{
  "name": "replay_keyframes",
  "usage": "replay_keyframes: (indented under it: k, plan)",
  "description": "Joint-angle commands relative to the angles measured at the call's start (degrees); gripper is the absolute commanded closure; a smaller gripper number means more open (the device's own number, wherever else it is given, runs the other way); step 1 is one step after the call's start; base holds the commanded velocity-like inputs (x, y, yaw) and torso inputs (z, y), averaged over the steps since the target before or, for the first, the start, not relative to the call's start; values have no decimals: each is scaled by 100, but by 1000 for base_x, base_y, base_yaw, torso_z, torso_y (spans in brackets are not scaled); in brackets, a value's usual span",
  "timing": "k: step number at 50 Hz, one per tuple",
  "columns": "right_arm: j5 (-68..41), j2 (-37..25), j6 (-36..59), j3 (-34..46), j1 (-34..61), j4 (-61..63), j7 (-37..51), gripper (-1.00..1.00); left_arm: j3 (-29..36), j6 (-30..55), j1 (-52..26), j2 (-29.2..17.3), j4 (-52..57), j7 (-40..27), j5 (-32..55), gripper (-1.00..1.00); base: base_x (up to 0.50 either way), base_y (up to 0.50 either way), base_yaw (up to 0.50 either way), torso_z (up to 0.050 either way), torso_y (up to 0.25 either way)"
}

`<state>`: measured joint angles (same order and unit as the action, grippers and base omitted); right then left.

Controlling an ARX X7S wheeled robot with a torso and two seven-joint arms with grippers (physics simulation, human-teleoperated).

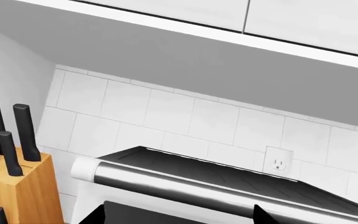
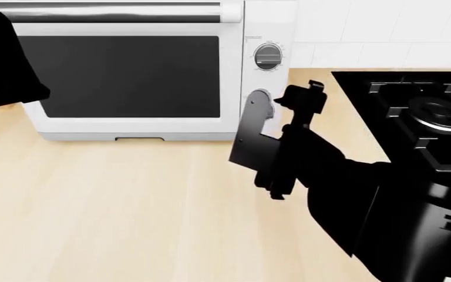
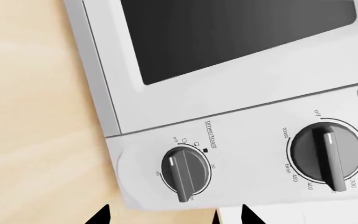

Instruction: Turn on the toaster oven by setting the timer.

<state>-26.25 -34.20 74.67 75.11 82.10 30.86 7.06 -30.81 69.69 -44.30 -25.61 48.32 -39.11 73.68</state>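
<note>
- Head view: the toaster oven (image 2: 131,76) stands at the far edge of the bench (image 2: 115,205), toward its left part, with its dark glass door (image 2: 127,76) facing the robot and the silver bar handle (image 2: 100,12) across the top of the door
- Its control panel is on the right side of the door; the upper knob (image 2: 268,57) shows in full, and the lower knob (image 2: 260,97) is partly hidden behind the right pincer (image 2: 288,100)
- The right pincer is held just in front of the lower knob; whether its tips touch the knob cannot be told from here
- The black gas hob (image 2: 413,111) lies at the far right part of the bench, just beside the oven's right wall
- Right wrist view: the timer/toast knob (image 3: 186,171) sits close ahead, its white pointer mark set just beside the "off" label, and the temperature knob (image 3: 327,154) is next to it on the same white panel
- Two dark tips of the right pincer (image 3: 173,215) show at the frame edge, one on each side of the timer knob and apart from each other, so the pincer is spread and grips nothing
- Left wrist view: the oven's handle (image 1: 166,179) and dark top (image 1: 229,172) are seen from close by, with a wooden knife block (image 1: 14,186) holding black-handled knives beside the oven, a white tiled wall with a power socket (image 1: 278,161) behind, and cabinets overhead
- The left pincer (image 2: 2,64) is a dark shape at the far left in the head view, raised before the oven's left end; whether it is spread or pressed together cannot be told
</note>
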Motion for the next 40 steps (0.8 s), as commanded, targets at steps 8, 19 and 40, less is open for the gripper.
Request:
replay_keyframes:
  k: [8, 19, 40]
  plan:
    - [73, 130, -98, 142, 69, -202, -26, -100, 11, -86, 30, -36, -25, -83, 82, -100, 0, 0, 0, 0, 0]
    - [51, 205, -70, 143, 40, -340, -30, -100, -27, -137, 67, -85, -37, -128, 148, -100, 0, 0, 0, 0, 0]
    - [91, 390, -184, 133, -29, -709, 11, -100, 1, -242, 128, -125, -42, -157, 162, -100, 0, 0, 0, 0, 0]
